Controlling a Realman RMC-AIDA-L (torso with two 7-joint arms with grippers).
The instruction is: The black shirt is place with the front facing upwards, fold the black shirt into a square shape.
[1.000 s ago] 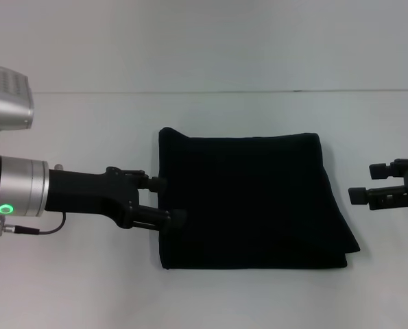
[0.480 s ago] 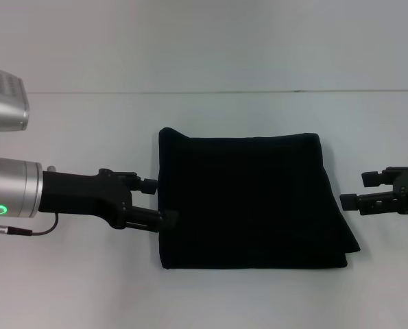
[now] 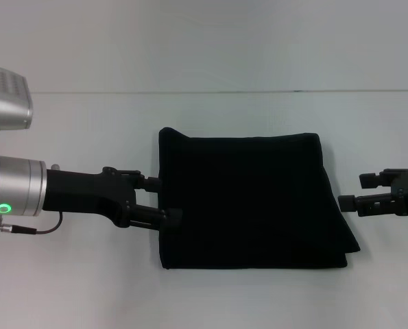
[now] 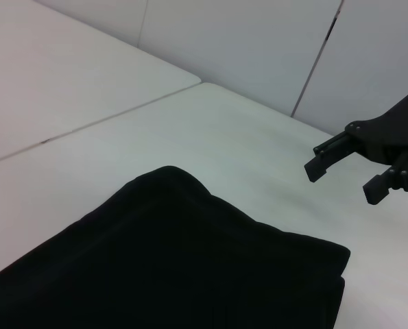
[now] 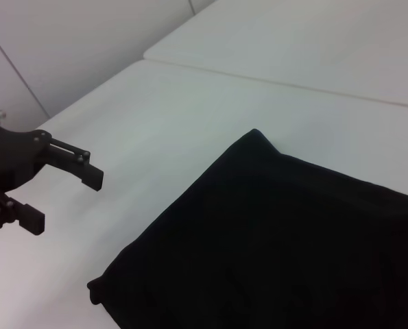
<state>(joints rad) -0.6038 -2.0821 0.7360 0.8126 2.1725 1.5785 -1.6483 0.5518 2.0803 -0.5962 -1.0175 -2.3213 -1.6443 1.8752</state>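
The black shirt (image 3: 252,199) lies folded into a rough rectangle in the middle of the white table, with no lettering showing. My left gripper (image 3: 165,201) is open at the shirt's left edge, with nothing between its fingers. The right wrist view shows that gripper (image 5: 65,201) a little apart from the shirt (image 5: 279,240). My right gripper (image 3: 356,192) is open just off the shirt's right edge, holding nothing. The left wrist view has the shirt (image 4: 176,267) in front and the right gripper (image 4: 344,179) beyond its far corner.
The white table (image 3: 87,288) runs back to a seam (image 3: 210,92) where it meets another white tabletop. The shirt's lower right corner (image 3: 351,248) sticks out past the rest of the fold.
My left gripper drew back to the left, then returned to the shirt's left edge. My right gripper shifted left toward the shirt and stands slightly tilted. The shirt has not moved.
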